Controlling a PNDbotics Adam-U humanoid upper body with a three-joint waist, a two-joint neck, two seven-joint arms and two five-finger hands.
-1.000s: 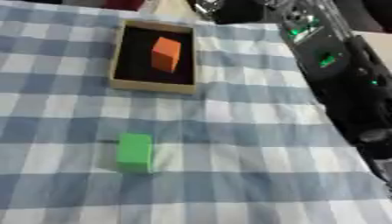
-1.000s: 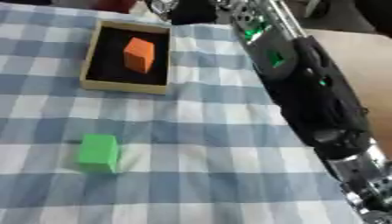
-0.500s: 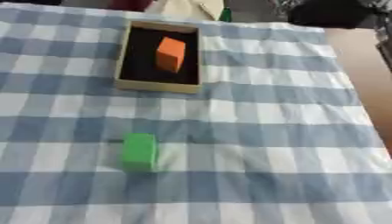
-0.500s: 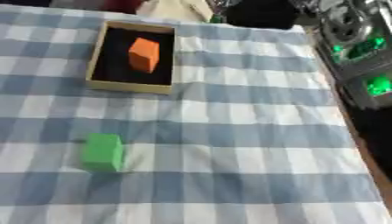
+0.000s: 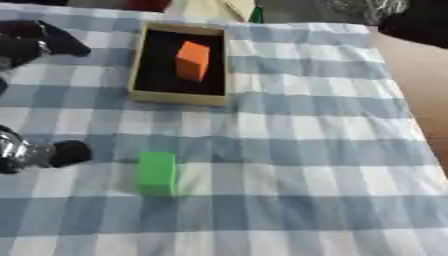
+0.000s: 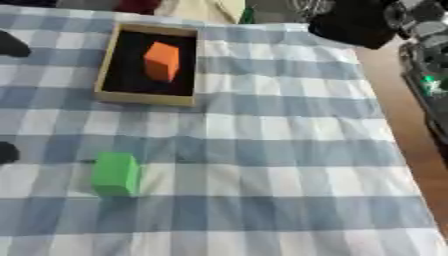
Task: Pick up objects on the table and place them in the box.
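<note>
A green block (image 5: 157, 172) lies on the blue-and-white checked cloth, near the front left. Behind it stands a shallow tan box (image 5: 133, 70) with a black floor, and an orange block (image 5: 192, 61) rests inside it. My left hand (image 5: 39, 42) enters from the left edge, open. Its dark fingers are level with the box and its thumb (image 5: 68, 152) is just left of the green block, not touching it. A black part of my right arm (image 6: 354, 24) shows at the upper right, off the cloth. I cannot make out its hand.
The checked cloth (image 5: 297, 150) covers the table. A bare brown strip (image 5: 424, 95) runs along its right side. My right arm's body with a green light (image 6: 429, 82) hangs over that strip. Pale and dark items (image 5: 214, 7) sit beyond the box.
My right arm has pulled back from over the right side of the cloth to the upper right corner. My left hand has come in from the left, beside the green block.
</note>
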